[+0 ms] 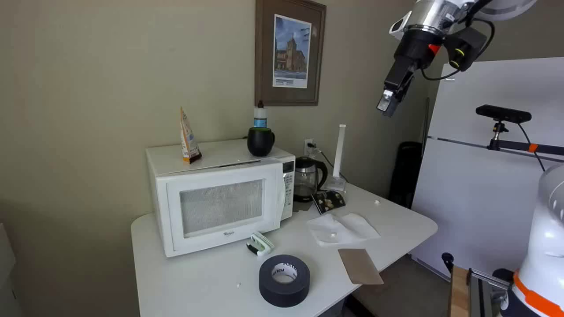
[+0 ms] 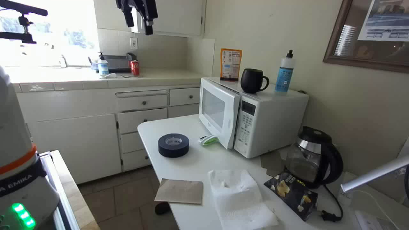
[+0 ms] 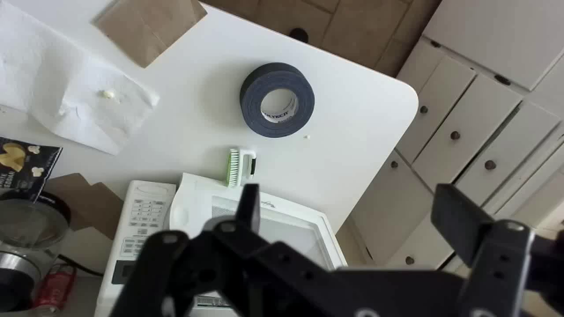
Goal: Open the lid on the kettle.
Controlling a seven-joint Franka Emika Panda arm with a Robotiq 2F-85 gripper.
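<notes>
The kettle has a clear glass body, a metal band and a black handle. It stands upright at the back of the table beside the microwave, in both exterior views (image 1: 305, 179) (image 2: 302, 163). It also shows at the left edge of the wrist view (image 3: 28, 224), partly cut off. Its black lid (image 1: 304, 162) (image 2: 316, 133) is shut on top. In the wrist view the kettle's dark top (image 3: 15, 286) lies at the lower left corner. My gripper (image 1: 387, 105) (image 2: 139, 28) (image 3: 348, 198) is open and empty, high above the table and well away from the kettle.
A white microwave (image 1: 220, 211) stands beside the kettle, with a black mug (image 2: 251, 81), a bottle (image 2: 284, 76) and a bag (image 2: 230, 64) on top. A black snack packet (image 2: 294, 193) leans by the kettle's base. Tape roll (image 3: 277, 72), brush (image 3: 235, 167) and paper towel (image 2: 238, 201) lie on the table.
</notes>
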